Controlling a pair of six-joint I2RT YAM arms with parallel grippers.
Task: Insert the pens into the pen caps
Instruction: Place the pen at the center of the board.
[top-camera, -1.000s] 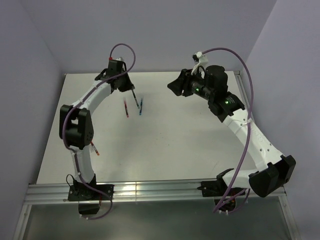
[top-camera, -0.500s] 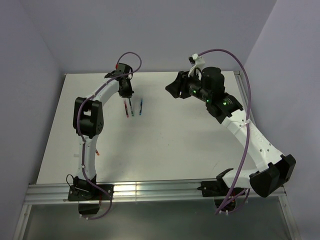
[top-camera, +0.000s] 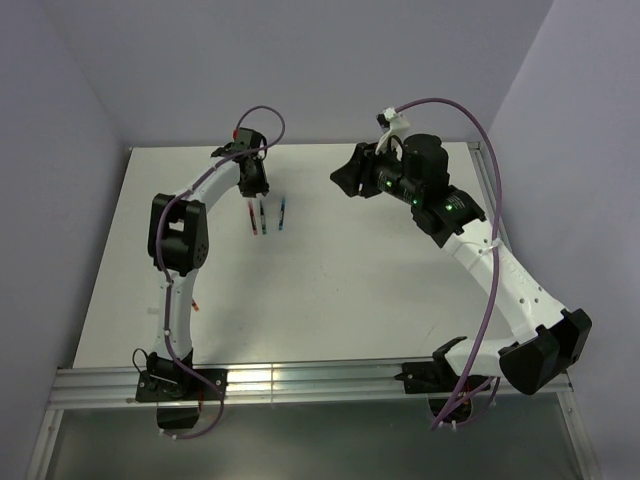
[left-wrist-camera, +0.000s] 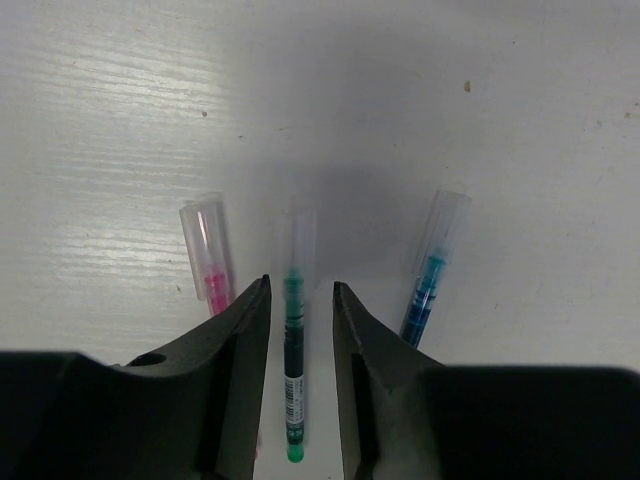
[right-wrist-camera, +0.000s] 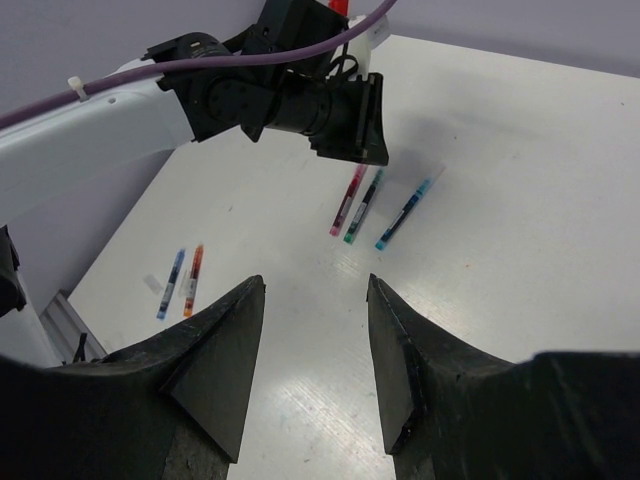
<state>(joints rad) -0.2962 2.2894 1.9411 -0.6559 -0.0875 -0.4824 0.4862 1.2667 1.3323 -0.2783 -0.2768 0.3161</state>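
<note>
Three pens lie side by side on the white table (top-camera: 380, 290), each with a clear pen cap on its far end: a pink-red pen (left-wrist-camera: 212, 275), a green pen (left-wrist-camera: 292, 370) and a blue pen (left-wrist-camera: 424, 300). In the top view they are the red pen (top-camera: 251, 216), green pen (top-camera: 262, 217) and blue pen (top-camera: 282, 215). My left gripper (left-wrist-camera: 300, 290) is low over the green pen, open, its fingers (left-wrist-camera: 245, 330) straddling the barrel with a gap on each side. My right gripper (right-wrist-camera: 315, 285) hangs open and empty, high above the table's middle right (top-camera: 345, 175).
Two more pens, one blue (right-wrist-camera: 172, 284) and one orange-red (right-wrist-camera: 193, 280), lie near the left arm's base, with a loose clear cap (right-wrist-camera: 153, 283) beside them. Purple walls close the back and sides. A metal rail (top-camera: 320, 380) runs along the near edge.
My left gripper came down with the green pen, laid it between the red and blue pens, and its jaws parted off it. The right arm barely moved.
</note>
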